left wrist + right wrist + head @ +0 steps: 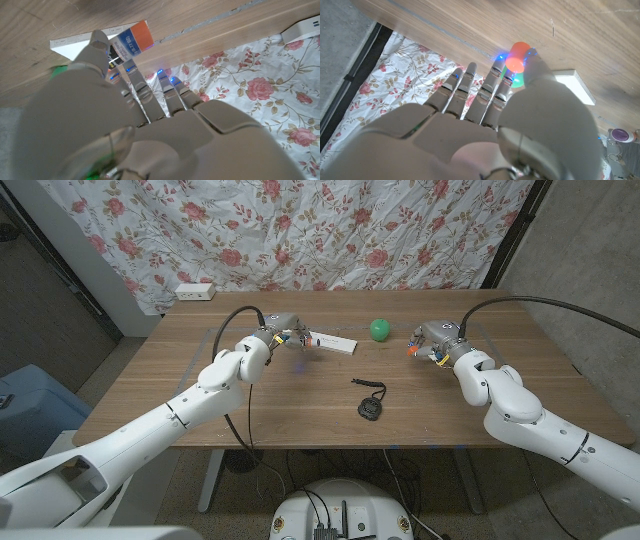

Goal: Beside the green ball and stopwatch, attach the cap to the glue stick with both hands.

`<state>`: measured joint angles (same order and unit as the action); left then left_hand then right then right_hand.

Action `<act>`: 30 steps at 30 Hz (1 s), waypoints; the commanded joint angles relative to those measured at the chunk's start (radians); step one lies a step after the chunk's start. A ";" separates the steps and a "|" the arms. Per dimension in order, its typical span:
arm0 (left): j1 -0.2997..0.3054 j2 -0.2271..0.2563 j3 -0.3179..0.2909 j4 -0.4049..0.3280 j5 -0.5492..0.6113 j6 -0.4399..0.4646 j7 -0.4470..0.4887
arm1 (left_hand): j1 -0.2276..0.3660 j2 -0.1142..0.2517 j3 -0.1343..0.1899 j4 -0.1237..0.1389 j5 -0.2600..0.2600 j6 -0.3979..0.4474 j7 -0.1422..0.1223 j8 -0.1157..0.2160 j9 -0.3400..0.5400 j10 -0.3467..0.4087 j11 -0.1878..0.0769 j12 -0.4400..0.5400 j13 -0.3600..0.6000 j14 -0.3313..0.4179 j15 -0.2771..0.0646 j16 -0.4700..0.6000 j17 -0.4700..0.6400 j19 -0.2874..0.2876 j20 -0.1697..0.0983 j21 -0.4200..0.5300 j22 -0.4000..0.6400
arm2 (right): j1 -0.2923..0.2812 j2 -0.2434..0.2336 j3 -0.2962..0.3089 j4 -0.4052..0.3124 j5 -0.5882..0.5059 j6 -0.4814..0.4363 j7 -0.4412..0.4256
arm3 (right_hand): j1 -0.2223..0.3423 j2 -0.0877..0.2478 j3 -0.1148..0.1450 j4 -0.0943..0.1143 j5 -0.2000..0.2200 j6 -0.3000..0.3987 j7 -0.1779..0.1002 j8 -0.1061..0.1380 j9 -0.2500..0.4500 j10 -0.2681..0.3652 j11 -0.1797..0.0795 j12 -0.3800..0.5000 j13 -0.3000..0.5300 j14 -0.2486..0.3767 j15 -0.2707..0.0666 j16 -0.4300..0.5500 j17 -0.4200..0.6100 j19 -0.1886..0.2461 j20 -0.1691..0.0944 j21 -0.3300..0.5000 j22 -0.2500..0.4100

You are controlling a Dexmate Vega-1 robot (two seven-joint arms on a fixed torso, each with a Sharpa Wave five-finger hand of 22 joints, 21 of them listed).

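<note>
My left hand (284, 336) is at the table's far left-middle and pinches the glue stick (131, 41), a tube with an orange and blue label, between thumb and fingers. My right hand (434, 340) is at the far right and pinches the small orange cap (412, 349) at its fingertips; in the right wrist view the cap (517, 56) is plainly in the pinch. The two hands are well apart. Between them the green ball (379, 329) sits on the table, and the black stopwatch (370, 406) with its cord lies nearer the front.
A flat white box (333, 342) lies just to the right of my left hand, and it shows as a white box (575, 87) beyond my right hand. A white power strip (194, 292) sits on the table's far left corner. A floral curtain (330, 230) hangs behind.
</note>
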<state>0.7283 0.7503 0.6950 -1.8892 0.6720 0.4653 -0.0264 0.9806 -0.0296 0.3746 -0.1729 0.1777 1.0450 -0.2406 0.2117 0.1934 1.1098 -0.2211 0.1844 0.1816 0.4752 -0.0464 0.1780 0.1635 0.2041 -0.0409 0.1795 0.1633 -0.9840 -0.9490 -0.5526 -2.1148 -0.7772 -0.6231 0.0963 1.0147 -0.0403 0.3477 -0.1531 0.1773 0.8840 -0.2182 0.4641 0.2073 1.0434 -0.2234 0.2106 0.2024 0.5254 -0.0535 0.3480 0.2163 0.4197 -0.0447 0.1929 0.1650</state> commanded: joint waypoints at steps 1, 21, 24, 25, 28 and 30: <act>0.015 -0.018 -0.030 -0.006 -0.115 0.011 0.035 | -0.054 0.068 0.002 0.006 0.004 0.093 0.097 0.005 0.004 0.048 -0.001 0.007 0.011 -0.001 -0.120 -0.003 -0.001 0.001 -0.040 0.004 0.002 | -0.015 0.027 0.040 -0.020 0.112 -0.008 -0.083 | 0.000 0.009 -0.004 0.001 -0.001 0.013 0.001 0.005 0.003 0.008 0.001 0.000 0.002 0.004 -0.148 0.004 0.005 -0.001 -0.024 -0.004 0.003; 0.014 -0.011 -0.035 -0.009 -0.244 -0.042 0.074 | -0.058 0.068 0.001 0.006 0.004 0.090 0.099 0.003 0.004 0.048 0.000 0.007 0.011 0.000 -0.113 -0.002 -0.001 0.001 -0.037 0.004 0.002 | -0.032 0.045 0.084 -0.052 0.307 0.003 -0.194 | -0.004 0.014 -0.014 0.003 -0.002 0.016 0.001 0.003 0.003 0.011 0.001 -0.004 0.002 0.001 -0.147 0.005 0.006 -0.003 -0.017 -0.004 0.003; 0.017 -0.008 -0.038 -0.013 -0.262 -0.047 0.078 | -0.059 0.068 0.001 0.006 0.004 0.089 0.098 0.003 0.004 0.048 0.000 0.006 0.011 0.000 -0.113 -0.002 -0.001 0.001 -0.037 0.004 0.002 | -0.038 0.047 0.094 -0.058 0.341 0.007 -0.208 | -0.004 0.015 -0.015 0.003 -0.003 0.016 0.001 0.002 0.003 0.010 0.001 -0.005 0.002 0.001 -0.146 0.005 0.007 -0.005 -0.015 -0.005 0.003; 0.018 -0.005 -0.037 -0.014 -0.264 -0.051 0.080 | -0.059 0.068 0.001 0.006 0.004 0.089 0.098 0.003 0.004 0.048 0.000 0.006 0.011 0.000 -0.113 -0.002 -0.001 0.001 -0.037 0.004 0.002 | -0.039 0.045 0.097 -0.060 0.351 0.011 -0.213 | -0.004 0.015 -0.015 0.003 -0.003 0.016 0.001 0.002 0.003 0.010 0.001 -0.005 0.002 0.000 -0.146 0.005 0.007 -0.004 -0.015 -0.005 0.003; 0.021 -0.004 -0.041 -0.017 -0.284 -0.057 0.083 | -0.059 0.068 0.000 0.006 0.004 0.088 0.099 0.003 0.004 0.048 0.000 0.006 0.011 -0.001 -0.114 -0.002 -0.001 0.001 -0.037 0.004 0.002 | -0.045 0.039 0.102 -0.068 0.371 0.016 -0.227 | -0.004 0.015 -0.016 0.003 -0.003 0.016 0.001 0.002 0.003 0.011 0.001 -0.005 0.002 0.000 -0.146 0.005 0.007 -0.005 -0.015 -0.005 0.003; 0.024 -0.003 -0.044 -0.020 -0.297 -0.060 0.084 | -0.059 0.068 0.000 0.006 0.004 0.089 0.099 0.003 0.004 0.047 0.000 0.006 0.011 -0.001 -0.114 -0.002 -0.001 0.001 -0.037 0.004 0.002 | -0.047 0.034 0.107 -0.071 0.389 0.027 -0.234 | -0.004 0.016 -0.016 0.003 -0.003 0.016 0.001 0.001 0.003 0.011 0.001 -0.005 0.002 0.000 -0.147 0.005 0.007 -0.005 -0.014 -0.005 0.003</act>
<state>0.7415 0.7401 0.6629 -1.8998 0.4462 0.4321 0.0425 0.9818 -0.0283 0.3729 -0.1751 0.1765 1.0433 -0.2386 0.2079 0.1926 1.1189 -0.2120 0.1856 0.1816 0.4752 -0.0464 0.1780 0.1634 0.2041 -0.0410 0.1795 0.1633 -1.0162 -0.9077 -0.4706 -2.1642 -0.4872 -0.6214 -0.0863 1.0093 -0.0351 0.3365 -0.1478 0.1773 0.8933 -0.2166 0.4586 0.2072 1.0432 -0.2233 0.2070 0.2023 0.5254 -0.0535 0.3480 0.2210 0.4196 -0.0447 0.1887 0.1650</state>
